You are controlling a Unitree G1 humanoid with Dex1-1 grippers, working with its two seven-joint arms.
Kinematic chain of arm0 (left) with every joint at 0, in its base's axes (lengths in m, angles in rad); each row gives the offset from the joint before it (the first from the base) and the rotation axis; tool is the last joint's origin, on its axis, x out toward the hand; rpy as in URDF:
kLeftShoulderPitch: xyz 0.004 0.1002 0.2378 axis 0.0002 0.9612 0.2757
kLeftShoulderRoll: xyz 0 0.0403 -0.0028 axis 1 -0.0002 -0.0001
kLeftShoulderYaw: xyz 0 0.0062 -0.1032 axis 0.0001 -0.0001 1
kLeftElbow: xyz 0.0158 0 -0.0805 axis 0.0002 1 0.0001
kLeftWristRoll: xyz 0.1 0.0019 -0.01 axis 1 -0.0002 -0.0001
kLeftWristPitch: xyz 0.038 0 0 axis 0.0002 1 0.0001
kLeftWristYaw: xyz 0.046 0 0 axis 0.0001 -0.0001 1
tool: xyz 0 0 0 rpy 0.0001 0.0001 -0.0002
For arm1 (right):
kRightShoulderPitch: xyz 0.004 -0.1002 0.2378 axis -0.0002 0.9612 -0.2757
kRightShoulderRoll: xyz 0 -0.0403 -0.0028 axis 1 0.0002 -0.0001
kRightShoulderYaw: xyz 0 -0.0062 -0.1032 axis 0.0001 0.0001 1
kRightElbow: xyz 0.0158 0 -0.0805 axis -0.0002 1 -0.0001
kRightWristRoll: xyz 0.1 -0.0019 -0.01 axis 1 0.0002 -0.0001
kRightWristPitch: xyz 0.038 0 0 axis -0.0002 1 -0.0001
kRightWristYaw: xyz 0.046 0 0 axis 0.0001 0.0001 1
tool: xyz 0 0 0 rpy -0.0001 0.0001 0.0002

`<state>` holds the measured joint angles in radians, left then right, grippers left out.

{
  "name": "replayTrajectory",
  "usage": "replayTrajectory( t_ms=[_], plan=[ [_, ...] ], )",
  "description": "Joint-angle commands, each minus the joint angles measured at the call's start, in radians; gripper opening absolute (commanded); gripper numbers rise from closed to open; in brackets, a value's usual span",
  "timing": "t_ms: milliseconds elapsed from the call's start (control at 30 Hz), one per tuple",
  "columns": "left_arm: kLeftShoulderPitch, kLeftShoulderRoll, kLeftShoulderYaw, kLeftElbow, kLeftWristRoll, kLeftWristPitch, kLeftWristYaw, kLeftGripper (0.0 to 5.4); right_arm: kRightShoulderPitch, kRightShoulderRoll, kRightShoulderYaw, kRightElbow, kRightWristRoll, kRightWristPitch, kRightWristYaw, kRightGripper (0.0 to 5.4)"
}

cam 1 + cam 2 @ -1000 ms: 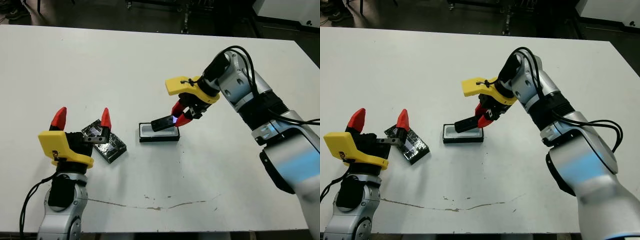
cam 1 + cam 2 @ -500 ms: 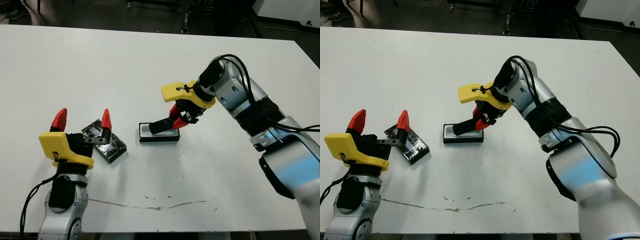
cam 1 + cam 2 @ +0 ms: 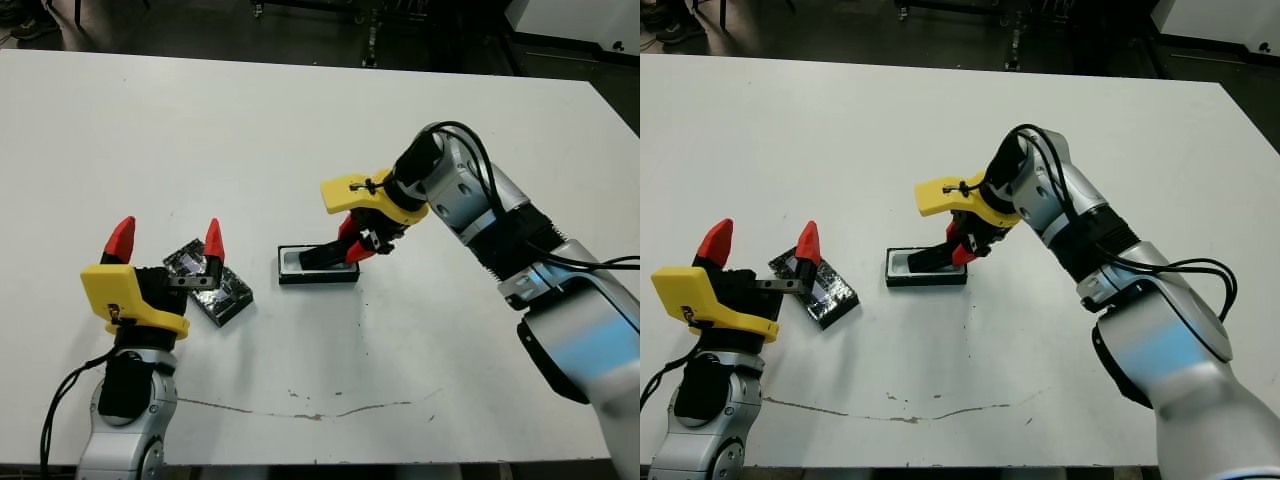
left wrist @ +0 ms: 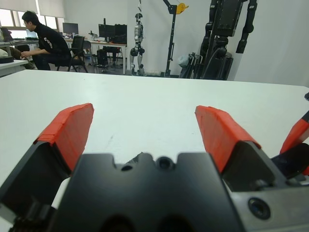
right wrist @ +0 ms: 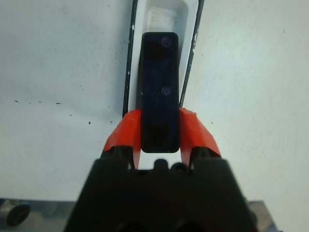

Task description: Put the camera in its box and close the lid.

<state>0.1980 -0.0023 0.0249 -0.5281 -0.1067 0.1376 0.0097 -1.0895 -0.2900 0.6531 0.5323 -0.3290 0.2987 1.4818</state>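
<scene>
Table (image 3: 300,130): broad, flat, matte white, with a thin dark scuff line along its near edge.
Right arm (image 3: 500,215): grey and silver shells with black cables; bent lower toward the box than a second ago.
Right gripper (image 3: 352,247): yellow bracket, black body, red tips pinching the camera at its right end; it has dropped from above the box to just over the box's right end.
Left gripper (image 3: 165,242): same build, red tips spread wide with nothing between them; it stands left of the box, beside the lid's left end, unchanged from a second ago.
Lid (image 3: 222,297): glossy black rectangle with a speckled, reflective top; lies flat just left of the box, turned diagonally, unmoved.
Box (image 3: 292,274): shallow rectangular tray, black walls, white lining; long axis runs left to right, unmoved.
Camera (image 5: 160,87): slim matte-black bar with rounded corners and two small round marks on its face; long axis in line with the box's; free end tilted down into the lining at the box's left part, right end raised in the fingers; lower and flatter than before.
</scene>
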Motion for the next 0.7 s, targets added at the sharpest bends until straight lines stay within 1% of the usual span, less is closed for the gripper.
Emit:
replayTrajectory(
  t_ms=[33,100,333,567,667,700],
  plan=[
    [0.014,0.002,0.001,-0.002,0.000,0.007,-0.003,5.40,0.005,0.014,0.017,0.001,-0.011,0.022,-0.003,1.67],
    [0.014,0.003,-0.001,-0.002,0.004,0.006,0.000,5.40,0.006,0.020,0.020,-0.008,-0.011,0.032,0.000,1.67],
    [0.014,-0.003,0.001,0.002,-0.011,0.001,-0.004,5.40,-0.006,0.053,0.037,0.005,-0.012,0.045,0.018,1.67],
    [0.020,-0.006,-0.003,-0.004,-0.004,0.002,0.002,5.40,-0.011,0.083,0.046,0.024,-0.013,0.024,0.014,1.67],
    [0.021,-0.003,-0.003,-0.003,0.002,0.000,0.002,5.40,-0.007,0.092,0.041,0.022,-0.005,0.027,0.015,1.67],
    [0.021,-0.006,-0.002,-0.005,-0.004,0.001,0.001,5.40,-0.007,0.095,0.040,0.024,-0.004,0.028,0.014,1.67]
  ],
)
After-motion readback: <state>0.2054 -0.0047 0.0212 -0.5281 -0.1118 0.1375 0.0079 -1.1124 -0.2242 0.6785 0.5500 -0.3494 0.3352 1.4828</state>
